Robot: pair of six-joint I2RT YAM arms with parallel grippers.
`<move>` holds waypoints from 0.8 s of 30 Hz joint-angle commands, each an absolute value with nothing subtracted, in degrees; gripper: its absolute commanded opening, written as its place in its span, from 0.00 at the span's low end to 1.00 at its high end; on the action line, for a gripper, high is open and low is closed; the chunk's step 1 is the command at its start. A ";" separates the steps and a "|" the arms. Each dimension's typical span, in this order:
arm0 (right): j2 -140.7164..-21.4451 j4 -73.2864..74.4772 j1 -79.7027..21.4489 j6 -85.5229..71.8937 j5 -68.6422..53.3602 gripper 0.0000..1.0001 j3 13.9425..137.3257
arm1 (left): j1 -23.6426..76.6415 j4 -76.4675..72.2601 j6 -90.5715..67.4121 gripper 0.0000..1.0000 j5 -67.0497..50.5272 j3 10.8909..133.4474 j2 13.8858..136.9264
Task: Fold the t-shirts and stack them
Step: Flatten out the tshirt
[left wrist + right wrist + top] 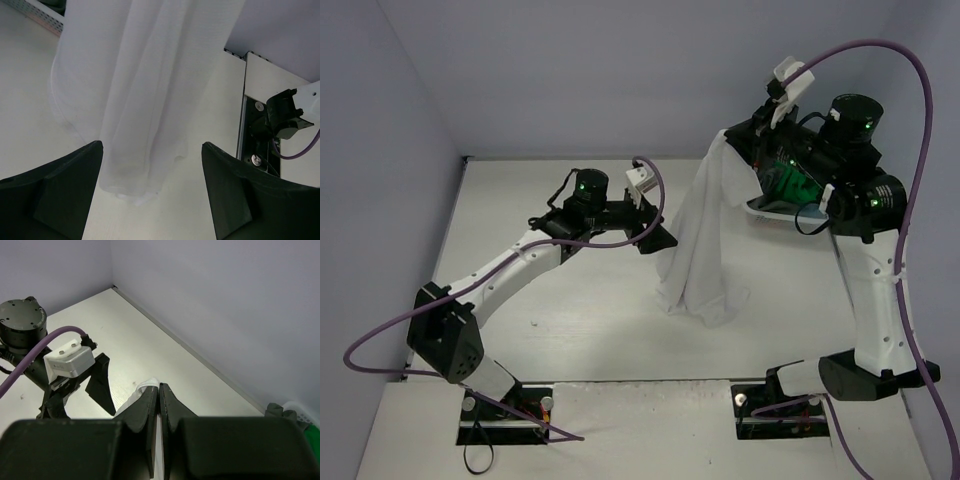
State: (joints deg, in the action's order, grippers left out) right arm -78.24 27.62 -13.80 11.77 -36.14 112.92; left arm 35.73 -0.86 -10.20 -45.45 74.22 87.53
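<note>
White t-shirt (705,240) hangs pinched between the right fingers (172,407), held high apparently so the spread left fingers (60,190) can catch its hem.

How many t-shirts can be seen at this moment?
3. A white shirt hangs from the right gripper, its hem on the table; a green one and a dark grey one lie in the basket. More may be hidden there.

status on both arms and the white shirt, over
Right gripper: jaws shut on white t-shirt, hanging, hem on table. Left gripper: jaws open, facing the cloth. Nothing seen blocking.
</note>
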 commanded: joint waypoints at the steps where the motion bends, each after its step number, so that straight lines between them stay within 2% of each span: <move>1: -78.22 21.80 -13.45 11.16 -36.03 0.00 114.08 | 36.82 -6.06 -11.07 0.74 -47.20 75.32 86.92; 16: -74.62 22.15 -13.45 10.55 -38.06 0.00 112.94 | 38.50 -1.85 -4.13 0.71 -40.69 81.39 94.57; 19: -74.09 22.06 -13.36 10.90 -38.06 0.00 112.15 | 38.67 -0.71 -3.26 0.53 -41.04 81.74 94.83; 20: -74.00 21.97 -13.45 10.99 -37.97 0.00 111.97 | 38.85 -0.36 -3.16 0.40 -41.04 81.91 94.75; 22: -73.92 21.97 -13.45 11.34 -37.79 0.00 111.54 | 38.85 -0.18 -2.73 0.28 -41.66 82.00 94.57; 24: -74.00 21.89 -13.36 11.60 -37.27 0.00 111.27 | 38.85 1.91 -2.55 0.22 -41.92 81.83 94.13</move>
State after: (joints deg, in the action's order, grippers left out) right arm -75.11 27.53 -13.80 11.51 -36.58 111.68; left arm 38.33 1.52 -4.19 -40.69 78.54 96.40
